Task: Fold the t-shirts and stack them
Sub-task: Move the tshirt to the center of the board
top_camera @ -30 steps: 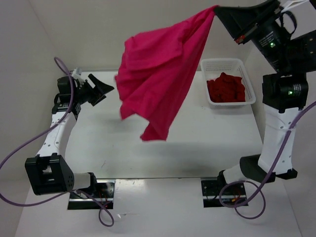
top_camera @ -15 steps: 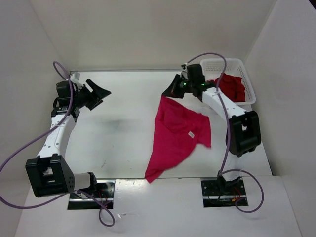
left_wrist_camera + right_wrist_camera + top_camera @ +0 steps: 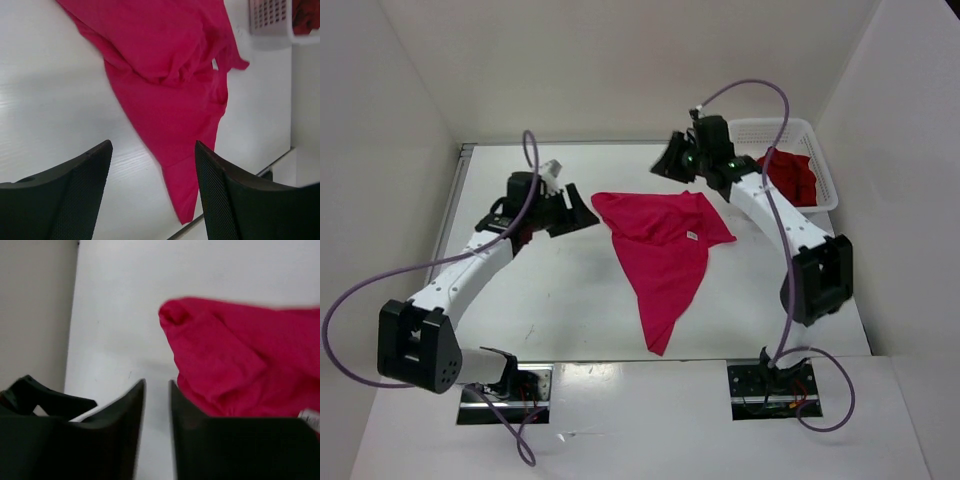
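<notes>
On the desk (image 3: 550, 290) the magenta t-shirt (image 3: 665, 250) lies rumpled in a long wedge, tip near the front edge; in the basket (image 3: 823, 203) the dark red t-shirt (image 3: 790, 175) sits bunched. Both claws are released and empty, the left claw (image 3: 582, 212) just beside the magenta t-shirt's left corner and the right claw (image 3: 666, 165) over its far edge. Pinching overlapped layers could bunch it worse or drag the tip off.

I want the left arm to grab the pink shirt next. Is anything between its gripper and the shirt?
Nothing visible does: only bare table lies between the left gripper and the shirt. The basket sits beyond the shirt, at the far right.
</notes>
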`<action>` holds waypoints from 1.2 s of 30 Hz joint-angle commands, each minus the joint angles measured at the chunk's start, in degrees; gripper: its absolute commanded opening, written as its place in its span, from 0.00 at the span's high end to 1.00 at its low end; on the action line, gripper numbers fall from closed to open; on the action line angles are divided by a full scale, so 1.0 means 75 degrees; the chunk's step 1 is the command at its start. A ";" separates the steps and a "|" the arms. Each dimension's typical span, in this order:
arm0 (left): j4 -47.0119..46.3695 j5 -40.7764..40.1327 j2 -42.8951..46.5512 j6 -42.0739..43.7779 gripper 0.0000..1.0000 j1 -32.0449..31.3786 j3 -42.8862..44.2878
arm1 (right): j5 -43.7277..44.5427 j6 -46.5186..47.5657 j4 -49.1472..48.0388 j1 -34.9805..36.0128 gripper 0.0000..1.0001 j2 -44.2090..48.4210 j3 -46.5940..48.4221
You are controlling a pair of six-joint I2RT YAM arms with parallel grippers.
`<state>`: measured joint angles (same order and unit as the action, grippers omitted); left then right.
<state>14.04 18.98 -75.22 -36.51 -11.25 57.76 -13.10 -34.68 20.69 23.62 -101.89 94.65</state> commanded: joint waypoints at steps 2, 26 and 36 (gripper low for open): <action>-0.0372 -0.0703 -0.0610 0.0088 0.26 -0.0680 0.0291 | 0.0728 -0.0016 -0.0015 -0.0300 0.85 0.1488 -0.2744; -0.1263 -0.0422 -0.5298 -0.0065 0.22 -0.0903 0.2951 | 0.0997 -0.2478 -0.0543 -0.0126 0.43 0.2770 -0.7722; -0.1263 -0.0504 -0.4925 -0.0065 0.72 -0.0903 0.3221 | 0.1149 -0.2256 -0.1048 -0.0125 0.97 0.1890 -0.6693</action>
<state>6.11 15.22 -115.26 -37.60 -18.02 80.03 -6.31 -52.73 15.55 22.26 -86.72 40.49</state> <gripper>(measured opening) 0.328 0.093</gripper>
